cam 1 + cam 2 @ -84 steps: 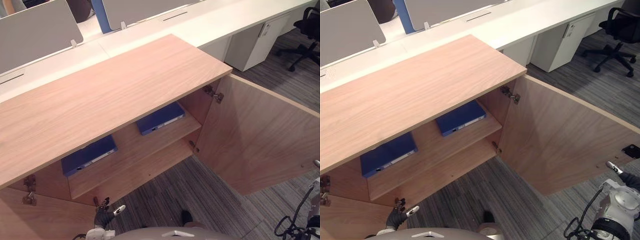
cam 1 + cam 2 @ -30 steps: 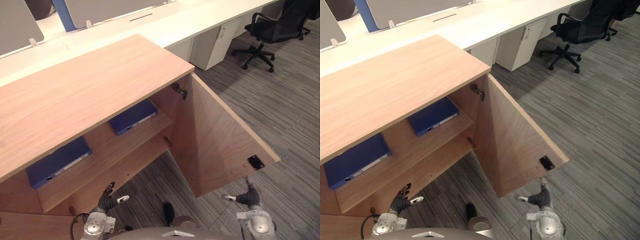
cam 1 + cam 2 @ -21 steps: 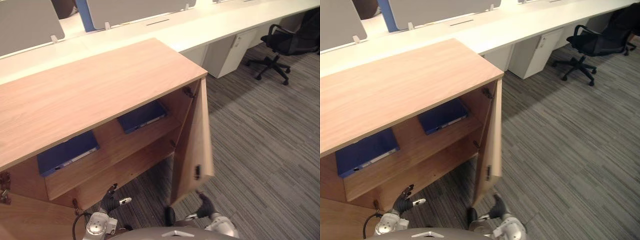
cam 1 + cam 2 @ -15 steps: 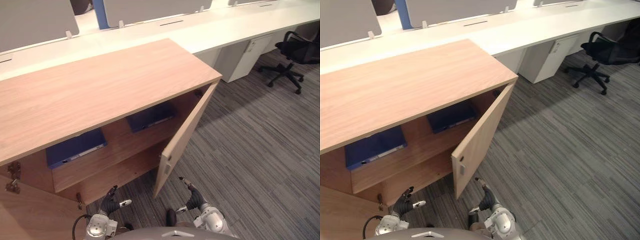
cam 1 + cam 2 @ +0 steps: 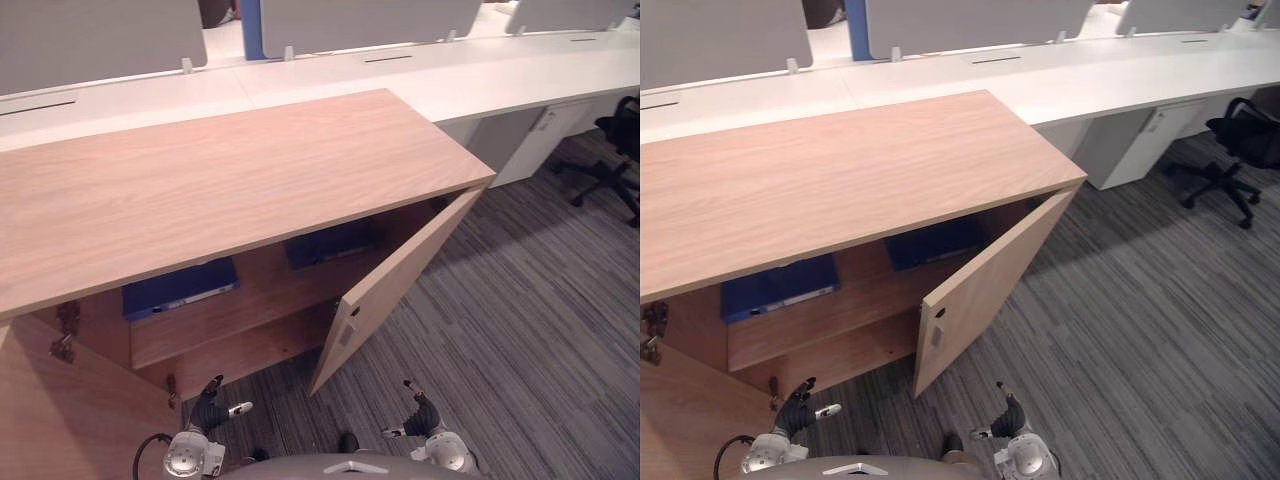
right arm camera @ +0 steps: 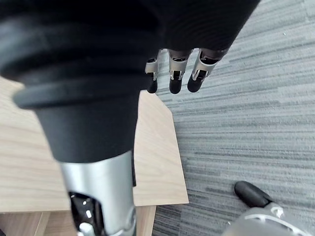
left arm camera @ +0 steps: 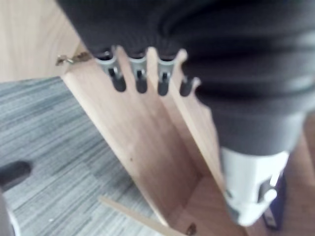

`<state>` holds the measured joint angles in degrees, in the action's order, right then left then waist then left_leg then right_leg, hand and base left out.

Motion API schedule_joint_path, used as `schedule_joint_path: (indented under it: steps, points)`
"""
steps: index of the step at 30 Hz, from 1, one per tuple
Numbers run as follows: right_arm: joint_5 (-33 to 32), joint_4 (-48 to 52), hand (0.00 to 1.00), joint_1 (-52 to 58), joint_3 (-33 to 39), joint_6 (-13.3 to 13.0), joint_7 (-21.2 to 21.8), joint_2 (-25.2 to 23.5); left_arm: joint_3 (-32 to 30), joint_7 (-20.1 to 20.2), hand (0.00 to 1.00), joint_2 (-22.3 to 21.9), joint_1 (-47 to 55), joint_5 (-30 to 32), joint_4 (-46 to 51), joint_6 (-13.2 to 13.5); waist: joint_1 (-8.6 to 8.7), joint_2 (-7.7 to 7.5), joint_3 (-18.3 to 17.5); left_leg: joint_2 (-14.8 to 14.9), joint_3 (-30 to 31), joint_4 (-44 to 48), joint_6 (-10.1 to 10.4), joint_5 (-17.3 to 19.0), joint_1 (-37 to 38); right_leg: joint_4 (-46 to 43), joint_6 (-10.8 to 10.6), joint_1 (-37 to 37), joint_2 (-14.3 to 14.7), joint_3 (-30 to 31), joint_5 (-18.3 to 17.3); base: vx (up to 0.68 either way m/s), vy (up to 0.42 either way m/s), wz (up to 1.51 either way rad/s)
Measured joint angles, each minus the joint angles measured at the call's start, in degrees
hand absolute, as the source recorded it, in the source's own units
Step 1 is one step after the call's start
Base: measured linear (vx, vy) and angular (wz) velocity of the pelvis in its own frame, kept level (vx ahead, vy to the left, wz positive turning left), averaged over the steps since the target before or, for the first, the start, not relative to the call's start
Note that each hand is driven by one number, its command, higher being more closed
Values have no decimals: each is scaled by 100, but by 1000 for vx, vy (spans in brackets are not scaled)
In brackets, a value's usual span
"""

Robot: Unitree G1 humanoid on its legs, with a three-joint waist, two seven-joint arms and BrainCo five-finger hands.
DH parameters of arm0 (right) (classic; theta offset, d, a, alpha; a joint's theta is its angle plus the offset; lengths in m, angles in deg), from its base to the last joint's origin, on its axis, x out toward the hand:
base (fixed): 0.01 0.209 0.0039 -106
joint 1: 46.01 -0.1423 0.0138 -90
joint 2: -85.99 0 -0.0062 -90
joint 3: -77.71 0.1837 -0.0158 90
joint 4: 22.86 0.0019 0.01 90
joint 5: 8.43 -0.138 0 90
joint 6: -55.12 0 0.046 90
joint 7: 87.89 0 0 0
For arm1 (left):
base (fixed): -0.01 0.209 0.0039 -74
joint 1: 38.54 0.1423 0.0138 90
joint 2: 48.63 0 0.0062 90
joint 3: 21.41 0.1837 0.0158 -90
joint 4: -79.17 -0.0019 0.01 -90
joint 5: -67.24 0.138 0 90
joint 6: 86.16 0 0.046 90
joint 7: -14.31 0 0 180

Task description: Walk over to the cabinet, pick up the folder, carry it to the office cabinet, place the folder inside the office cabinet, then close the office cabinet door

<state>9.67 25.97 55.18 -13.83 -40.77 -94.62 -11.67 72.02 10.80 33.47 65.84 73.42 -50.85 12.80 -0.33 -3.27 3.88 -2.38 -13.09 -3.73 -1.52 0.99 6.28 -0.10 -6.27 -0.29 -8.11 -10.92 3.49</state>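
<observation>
The wooden office cabinet [image 5: 230,180] stands in front of me. Its right door [image 5: 390,285] hangs about half shut and its left door [image 5: 60,410] stands wide open. Two blue folders lie flat on the inner shelf, one on the left [image 5: 180,287] and one on the right [image 5: 330,243], partly behind the door. My left hand [image 5: 207,413] hangs low before the open bay, fingers [image 7: 140,78] straight and empty. My right hand [image 5: 423,418] is low, just right of the door's free edge and apart from it, with its fingers [image 6: 172,78] straight and holding nothing.
Long white desks [image 5: 400,80] with grey partition panels [image 5: 90,40] run behind the cabinet. A white drawer unit [image 5: 530,140] sits under the desk at the right, with a black office chair [image 5: 1240,140] beyond it. Grey striped carpet [image 5: 530,330] spreads to the right.
The right door has swung from wide open to about half shut. My right hand, which was at the door, has dropped back from it. The camera has shifted too.
</observation>
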Motion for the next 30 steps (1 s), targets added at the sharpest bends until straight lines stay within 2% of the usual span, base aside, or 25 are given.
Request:
schedule_joint_path:
  steps: [4, 6, 10, 12, 13, 14, 18, 20, 22, 23, 25, 27, 28, 29, 30]
  points:
    - [-218, -262, 0, -67, 29, 16, -1, -214, -181, -81, 0, -14, -10, -124, -176, -67, -19, -44, -4, -87, 239, -87, -45, -74, 84, -38, -24, -177, -107, -245, -66, -26, 35, 34]
    - [-239, -323, 0, -133, 29, 19, 0, -263, -246, -161, 0, -22, -19, -159, -225, -96, -115, -70, -18, -132, 283, -114, -67, -89, 78, -64, -31, -193, -148, -273, -85, -57, 36, 11]
    - [-247, -487, 0, -258, 26, 22, 4, -331, -304, -210, 0, -21, -87, -161, -353, -109, -92, -85, 1, -230, 621, -118, -148, -160, -10, -386, -60, -146, -298, -525, -332, -40, 24, 46]
    - [-246, -522, 0, -300, 15, 22, 6, -347, -307, -228, 0, -8, -108, -164, -356, -112, -65, -84, 57, -281, 885, -117, -133, -203, -120, -737, -73, -7, -312, -365, -580, -19, -14, 77]
    - [-249, -607, 0, -370, 9, 23, 7, -357, -327, -233, 0, 12, -148, -173, -354, -112, -71, -164, 96, -319, 1098, -117, -134, -250, -165, -956, -60, 44, -325, -307, -707, -9, -44, 94]
    - [-250, -697, 0, -420, 8, 24, 7, -375, -333, -236, 0, 38, -178, -237, -355, -118, -77, -168, 163, -339, 1273, -117, -113, -286, -200, -1105, -65, 54, -353, -328, -787, 6, -42, 100]
    - [-294, -709, 0, -420, 7, 64, 3, -417, -340, -275, 0, 34, -234, -338, -354, -163, -98, -198, 185, -270, 1814, -117, -71, -374, -345, -1485, -34, 83, -310, -49, -825, 43, -21, 96]
    - [-309, -711, 0, -492, -15, 77, 3, -460, -425, -367, 0, -1, -289, -397, -344, -162, -190, -247, 158, -225, 1895, -116, 53, -457, -468, -1396, -16, 86, -237, 191, -861, 23, -51, 47]
    - [-312, -716, 0, -624, -25, 101, 2, -502, -563, -410, 0, -5, -295, -484, -349, -163, -291, -318, 122, -230, 1887, -105, 117, -517, -666, -904, -42, 26, -199, 233, -921, 2, -100, 5]
    - [-322, -727, 0, -747, -28, 111, -3, -501, -591, -464, 0, -18, -328, -501, -388, -172, -299, -293, 141, -192, 1920, -80, 141, -605, -824, -606, -77, 25, -131, 204, -845, -17, -110, 20]
    - [-400, -723, 0, -891, 1, 111, -16, -457, -567, -496, 0, -95, -445, -534, -404, -188, -277, -197, 259, -114, 2114, -77, 216, -761, -922, -401, 5, -22, -8, -1, -714, -47, -92, 47]
    - [-456, -745, 0, -926, 76, 111, -33, -388, -544, -508, 0, -274, -709, -609, -434, -196, -254, 49, 541, -42, 2381, -83, 324, -860, -947, -344, 71, -189, 83, -323, -682, -101, -66, 64]
    - [-474, -781, 0, -934, 77, 114, -33, -369, -538, -509, 0, -309, -722, -611, -436, -197, -267, 106, 564, -26, 2373, -84, 337, -848, -1003, -362, 85, -192, 93, -370, -678, -162, -73, 45]
    - [-486, -792, 0, -960, 125, 116, -34, -349, -541, -508, 0, -363, -705, -610, -440, -198, -260, 195, 556, 71, 2094, -113, 319, -666, -1063, -404, 121, -157, 153, -493, -689, -142, -59, 41]
    - [-488, -797, 0, -931, 235, 118, -37, -361, -538, -500, 0, -376, -701, -607, -454, -198, -200, 123, 544, 98, 1812, -66, 328, -299, -1121, -345, 216, -97, 47, -609, -688, -129, -41, 43]
